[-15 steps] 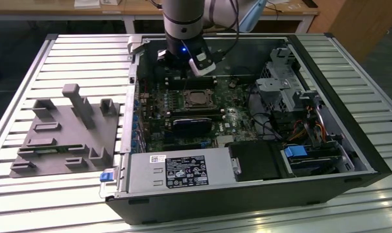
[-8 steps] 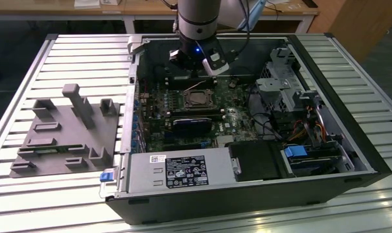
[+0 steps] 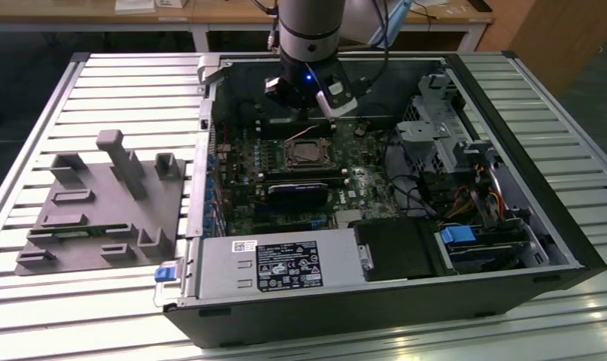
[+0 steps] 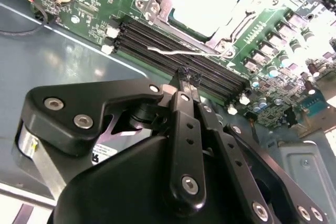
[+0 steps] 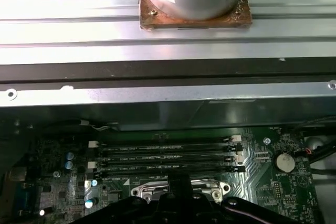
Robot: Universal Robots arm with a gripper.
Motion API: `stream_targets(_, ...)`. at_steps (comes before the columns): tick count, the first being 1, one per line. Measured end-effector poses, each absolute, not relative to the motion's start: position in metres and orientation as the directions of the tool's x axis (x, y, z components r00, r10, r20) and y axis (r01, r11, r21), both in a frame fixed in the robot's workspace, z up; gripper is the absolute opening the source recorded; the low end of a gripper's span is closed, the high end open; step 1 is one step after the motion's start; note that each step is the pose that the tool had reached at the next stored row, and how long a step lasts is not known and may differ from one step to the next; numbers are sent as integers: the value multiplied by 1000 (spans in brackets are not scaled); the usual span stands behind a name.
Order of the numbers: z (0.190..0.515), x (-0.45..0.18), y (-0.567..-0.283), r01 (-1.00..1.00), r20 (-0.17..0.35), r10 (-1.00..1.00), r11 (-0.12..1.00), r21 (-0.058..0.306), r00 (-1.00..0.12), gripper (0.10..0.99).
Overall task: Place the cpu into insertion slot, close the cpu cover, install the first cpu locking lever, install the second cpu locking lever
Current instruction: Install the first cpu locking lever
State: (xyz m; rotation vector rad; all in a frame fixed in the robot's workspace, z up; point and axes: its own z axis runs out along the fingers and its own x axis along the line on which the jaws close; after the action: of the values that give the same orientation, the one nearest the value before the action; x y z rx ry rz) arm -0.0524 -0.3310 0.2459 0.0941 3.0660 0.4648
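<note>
**Exterior view.** The arm is hanging into the open computer case (image 3: 215,113). The gripper (image 3: 321,114) is hovering at 12 o'clock of the insertion slot (image 3: 305,141), just past its rim. The cpu (image 3: 305,154) is lying in the slot. Room for moving:
- The case's back wall is close at 12 o'clock.
- The drive cage (image 3: 434,128) and loose cables (image 3: 414,197) are crowding 3 o'clock.
- A black block (image 3: 293,192) is sitting at 6 o'clock of the slot.
- The grey fixture (image 3: 102,203) is lying well apart, outside the case at 9 o'clock.

**Second wrist view.** The gripper (image 4: 187,75) is showing its fingers pressed together with nothing between them. The tips are hanging just above the memory slots (image 4: 157,38). The cpu (image 4: 203,2) is gleaming inside the cpu cover (image 4: 237,18), which appears to be lying down around it. A thin wire lever (image 4: 173,52) is standing loose between the cover and the memory slots, so I am judging it as not yet latched.

**First wrist view.** The gripper (image 5: 178,198) is reaching over the cover to its far edge. The memory slots (image 5: 165,156) and the case wall (image 5: 168,93) are lying beyond it.

**Risks, as judged.**
- The fingertips could be catching a memory slot edge instead of the lever, since the wire is lying so near them.
- The springy wire could be slipping off the tips.
- A skewed push on the cover could be loading the slot's contacts.
</note>
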Motion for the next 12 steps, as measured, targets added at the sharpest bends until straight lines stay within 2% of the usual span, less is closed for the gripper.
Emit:
stream_targets(5, 244, -55, -331, 41, -80, 67, 955, 295, -995, 106)
stream_targets(12, 237, -58, -331, 52, -98, 82, 961, 271, -992, 106)
